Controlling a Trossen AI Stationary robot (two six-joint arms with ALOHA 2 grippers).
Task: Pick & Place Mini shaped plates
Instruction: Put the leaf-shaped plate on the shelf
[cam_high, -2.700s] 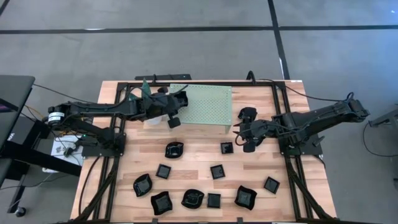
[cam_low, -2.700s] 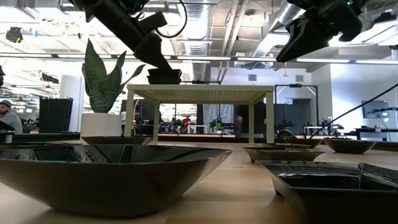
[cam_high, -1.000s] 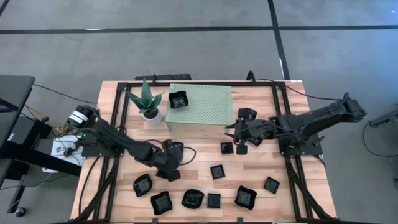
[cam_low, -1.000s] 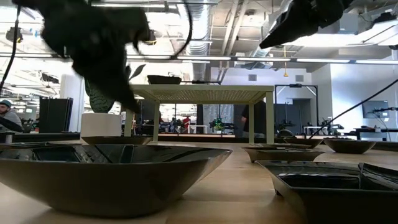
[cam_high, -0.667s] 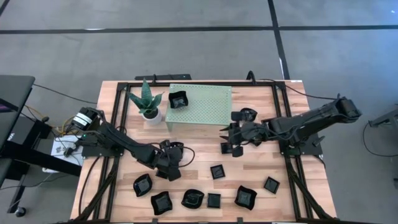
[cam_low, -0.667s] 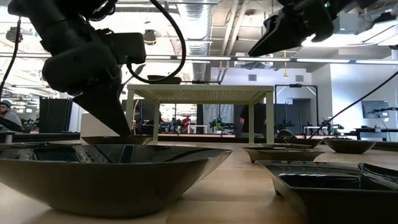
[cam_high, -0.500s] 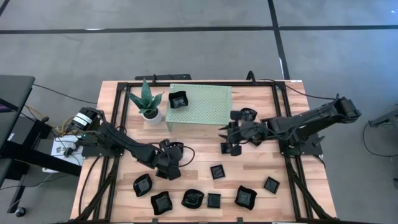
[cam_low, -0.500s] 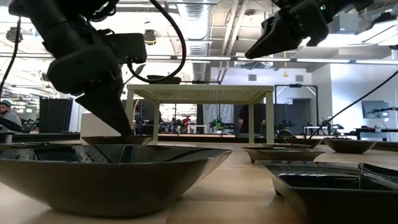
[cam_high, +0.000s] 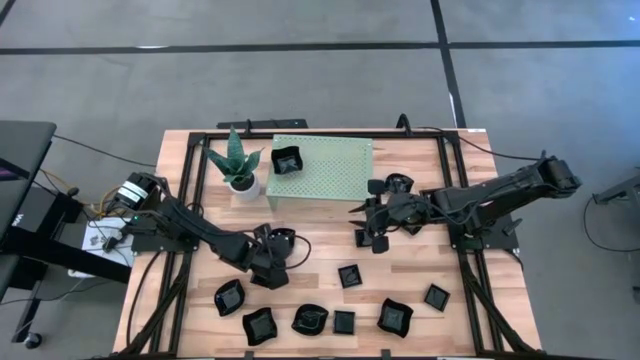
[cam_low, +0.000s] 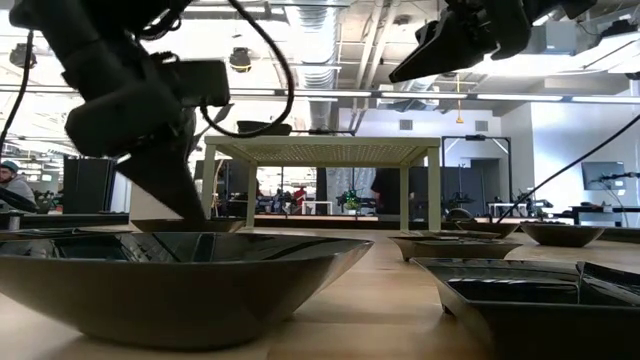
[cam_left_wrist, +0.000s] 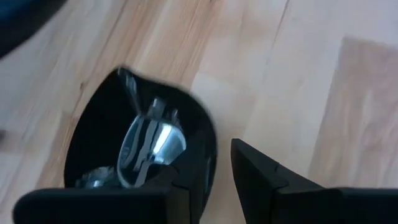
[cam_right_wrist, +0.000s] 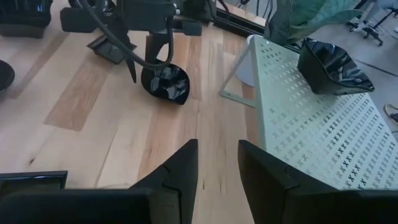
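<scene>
The left gripper straddles a plate's rim, fingers parted, not yet clenched. The right gripper hovers released beside the stand.

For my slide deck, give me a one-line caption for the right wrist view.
Right gripper open above the wooden table, facing the left gripper at a black dish; another dish on the green stand.

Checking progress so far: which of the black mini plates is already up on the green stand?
The lobed black plate at the pale green perforated stand's corner nearest the potted plant. Every other plate lies lower, on the wooden table.
</scene>
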